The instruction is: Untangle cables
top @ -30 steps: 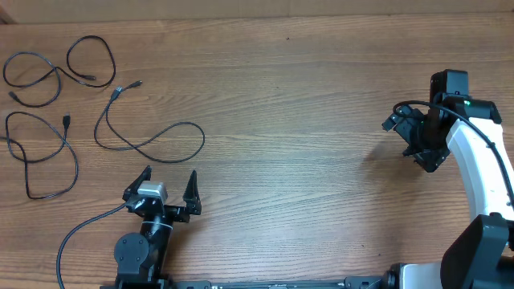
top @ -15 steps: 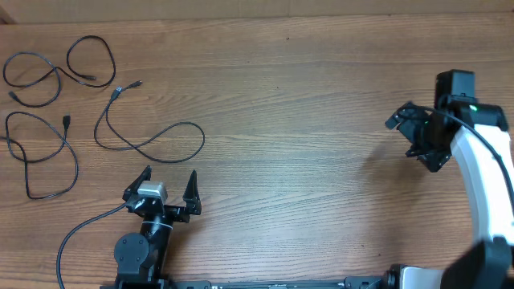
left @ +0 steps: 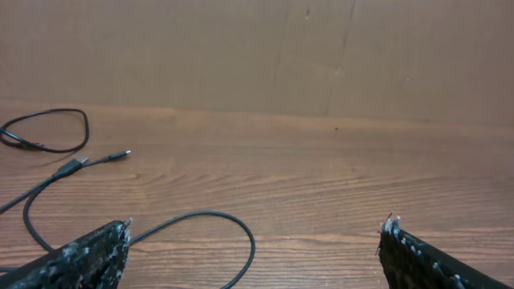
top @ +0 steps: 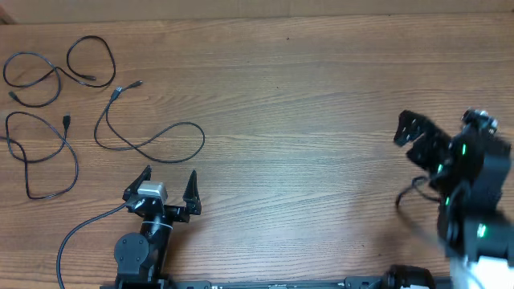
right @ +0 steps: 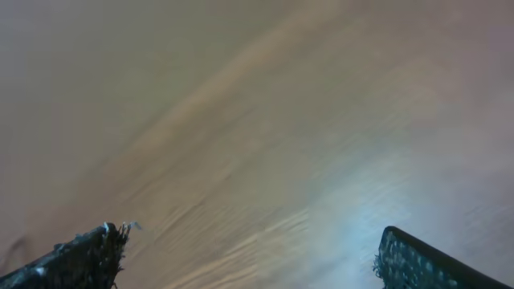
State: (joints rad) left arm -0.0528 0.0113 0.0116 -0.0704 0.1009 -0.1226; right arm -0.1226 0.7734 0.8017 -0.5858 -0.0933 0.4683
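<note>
Three thin black cables lie loose on the wooden table (top: 305, 96), each separate from the others and each ending in small plugs; any print on the plugs is too small to read. The nearest cable (top: 143, 144) curls in an open loop just ahead of the left gripper (top: 169, 177), and in the left wrist view its curve runs past the left-hand finger (left: 88, 253) into the gap between the two fingers. The second cable (top: 72, 156) lies farther out, beyond that same finger, bent into a long hanging loop. The third cable (top: 58, 72) lies farthest ahead and forms two rounded loops side by side. The left gripper's two fingers are spread wide and grasp nothing. All three cables lie well apart from the right gripper (top: 418, 140), which looks blurred from overhead. In the smeared right wrist view its two fingers are also released, with only bare wood between them.
</note>
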